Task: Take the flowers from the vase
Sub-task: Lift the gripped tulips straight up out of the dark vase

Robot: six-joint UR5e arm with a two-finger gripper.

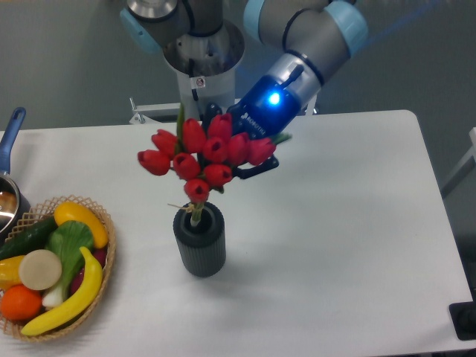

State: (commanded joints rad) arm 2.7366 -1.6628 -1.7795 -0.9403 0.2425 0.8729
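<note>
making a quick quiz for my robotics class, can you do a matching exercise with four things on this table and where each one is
Things:
1. flowers
2. vase
3. wicker basket
4. claw

Places:
A. at the table's left edge, filled with fruit and vegetables
B. right behind the red buds, partly hidden by them
C. stems in the mouth of the dark ribbed cylinder, buds leaning up and back
D. upright on the table, right of the basket

Pairs: 1-C, 2-D, 3-A, 4-B
</note>
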